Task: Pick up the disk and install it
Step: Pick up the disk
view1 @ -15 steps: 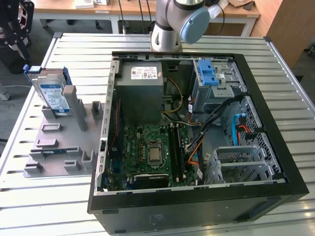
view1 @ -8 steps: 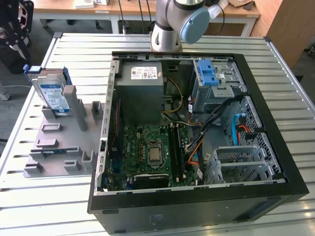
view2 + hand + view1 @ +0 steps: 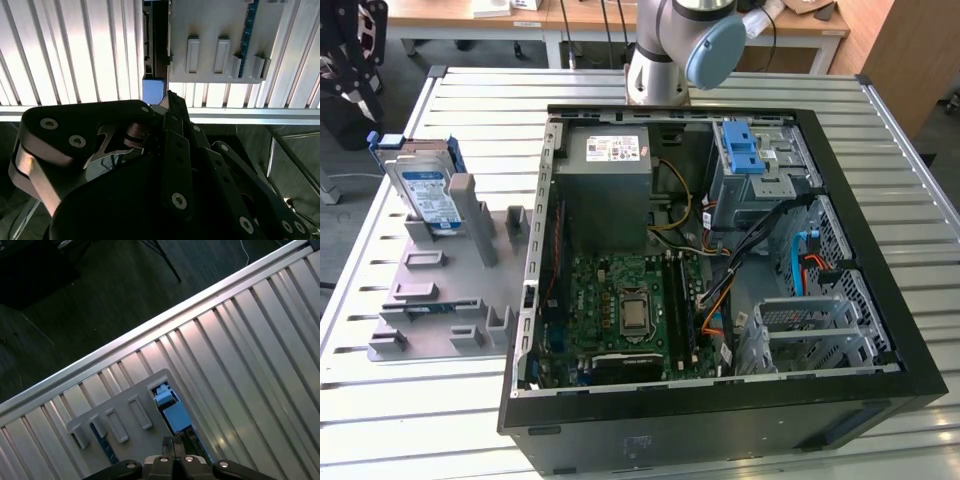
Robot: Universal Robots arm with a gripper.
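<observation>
Disk (image 3: 425, 190) stands on edge in the grey rack (image 3: 440, 290) at the exterior view's left, its blue top edge below the gripper (image 3: 174, 442), whose fingers look pressed together on nothing. A clean pick, I'd judge, wants them spread square across its flat faces, clear of the rack's posts; slatted table (image 3: 380, 420) lies around, the open computer case (image 3: 542, 250) beyond.

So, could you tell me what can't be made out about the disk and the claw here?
Label of the disk: in the exterior view a fixture post hides part of it.
Faces of the disk: both wrist views see it edge-on.
Gap from claw to disk: cannot be judged; the wrist views look down along the claw.
Arm: cut off by the exterior view's edge.
</observation>
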